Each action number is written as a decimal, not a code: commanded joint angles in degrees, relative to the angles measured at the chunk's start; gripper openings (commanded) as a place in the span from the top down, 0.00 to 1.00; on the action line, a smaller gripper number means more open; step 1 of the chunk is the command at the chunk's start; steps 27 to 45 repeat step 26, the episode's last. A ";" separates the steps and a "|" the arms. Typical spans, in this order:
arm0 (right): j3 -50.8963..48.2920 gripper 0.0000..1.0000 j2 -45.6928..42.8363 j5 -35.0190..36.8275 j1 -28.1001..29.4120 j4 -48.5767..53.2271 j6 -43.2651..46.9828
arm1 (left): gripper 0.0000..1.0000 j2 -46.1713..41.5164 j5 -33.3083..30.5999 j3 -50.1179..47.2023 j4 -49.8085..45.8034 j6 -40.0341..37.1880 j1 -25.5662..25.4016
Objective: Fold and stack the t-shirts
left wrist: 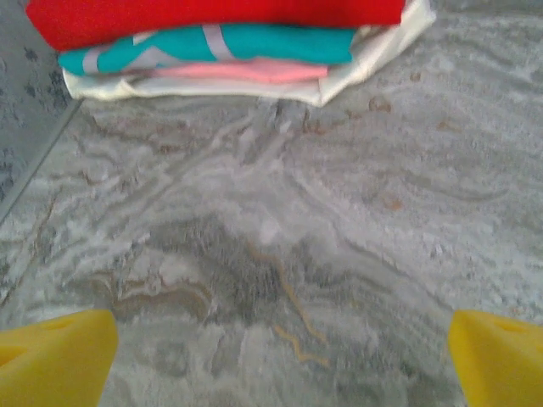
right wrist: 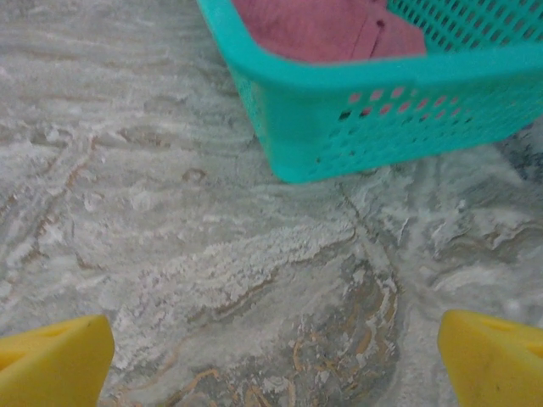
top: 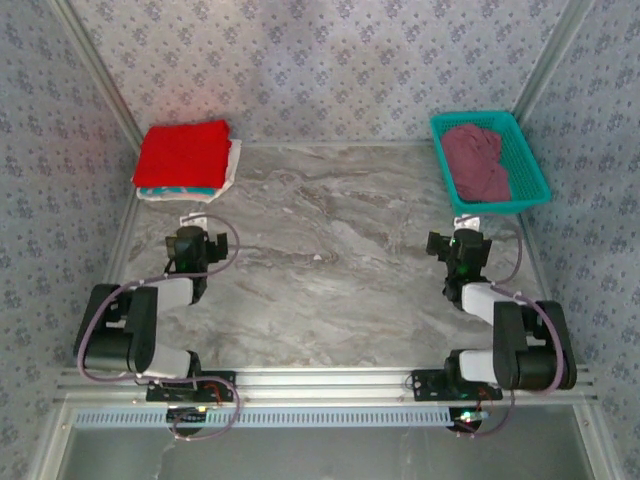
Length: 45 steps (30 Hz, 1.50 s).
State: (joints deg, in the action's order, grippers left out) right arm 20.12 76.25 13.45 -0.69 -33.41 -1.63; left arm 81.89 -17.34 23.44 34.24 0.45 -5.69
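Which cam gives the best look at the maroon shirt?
Top external: the whole maroon shirt lies crumpled in the teal basket. Right wrist catches just its near part above the basket wall.

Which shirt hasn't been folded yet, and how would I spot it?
At the far right corner of the marble-look table sits a teal mesh basket. Inside it lies the maroon t-shirt. Unlike the folded stack at the far left, topped in bright red, it is dull, crumpled and alone.
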 commanded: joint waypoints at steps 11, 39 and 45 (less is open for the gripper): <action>2.23 0.00 11.09 -12.81 -1.51 -13.31 2.90 | 0.00 5.98 10.34 -0.15 13.07 0.85 5.17; 2.46 0.00 11.13 -12.80 -1.42 -13.17 2.95 | 0.00 5.84 11.66 -0.49 13.66 1.40 5.99; 2.46 0.00 11.13 -12.80 -1.42 -13.17 2.95 | 0.00 5.84 11.66 -0.49 13.66 1.40 5.99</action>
